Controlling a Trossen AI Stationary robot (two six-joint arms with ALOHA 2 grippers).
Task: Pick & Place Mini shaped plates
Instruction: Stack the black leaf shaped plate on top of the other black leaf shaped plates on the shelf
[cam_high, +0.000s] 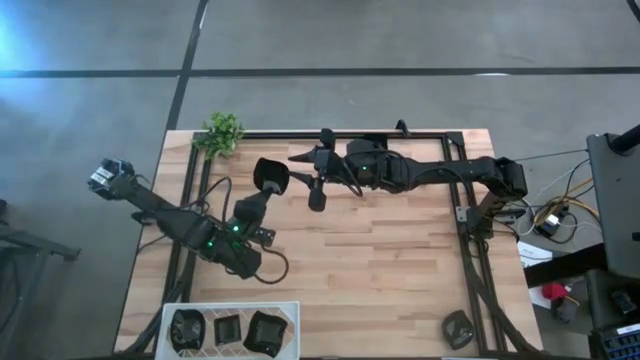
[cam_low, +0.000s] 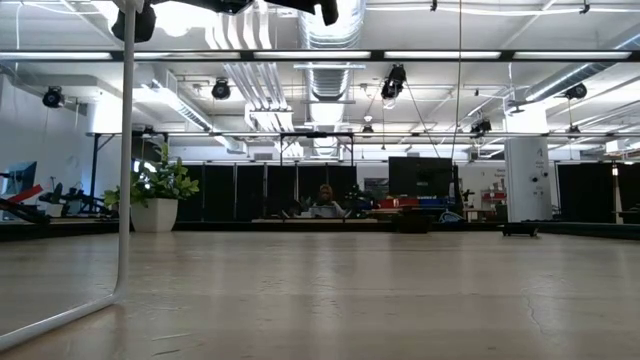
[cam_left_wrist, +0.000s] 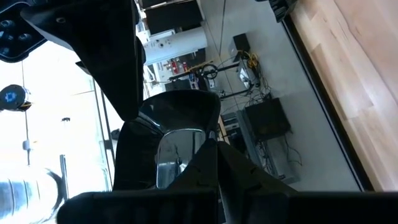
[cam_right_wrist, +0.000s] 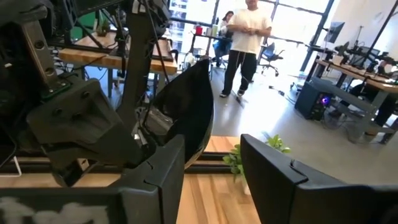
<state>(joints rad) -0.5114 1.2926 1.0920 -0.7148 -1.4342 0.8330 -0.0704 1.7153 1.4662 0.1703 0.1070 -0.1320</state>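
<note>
Up over the far half of the table (cam_high: 400, 260), the left gripper (cam_high: 262, 190) is clamped tight on a glossy black mini plate (cam_high: 270, 175), lifting it clear of the wood and tipping it on edge. In the left wrist view that plate (cam_left_wrist: 177, 134) fills the middle, pinched at its rim between the dark fingers (cam_left_wrist: 205, 168). Coming in from the right, the right gripper (cam_high: 312, 180) sits just beside the raised plate, its fingers (cam_right_wrist: 161, 171) apart with a clear gap between them, and the plate (cam_right_wrist: 189, 112) stands close in front of them, not yet between the jaws. Down at the near left edge, a white tray (cam_high: 290, 312) holds three more black mini plates (cam_high: 228, 330) in a row. Another dark dish (cam_high: 458, 328) lies alone near the right near corner. A small green plant (cam_high: 221, 132) stands at the far left corner. Beyond the table, a person (cam_right_wrist: 247, 46) stands in the room.
</note>
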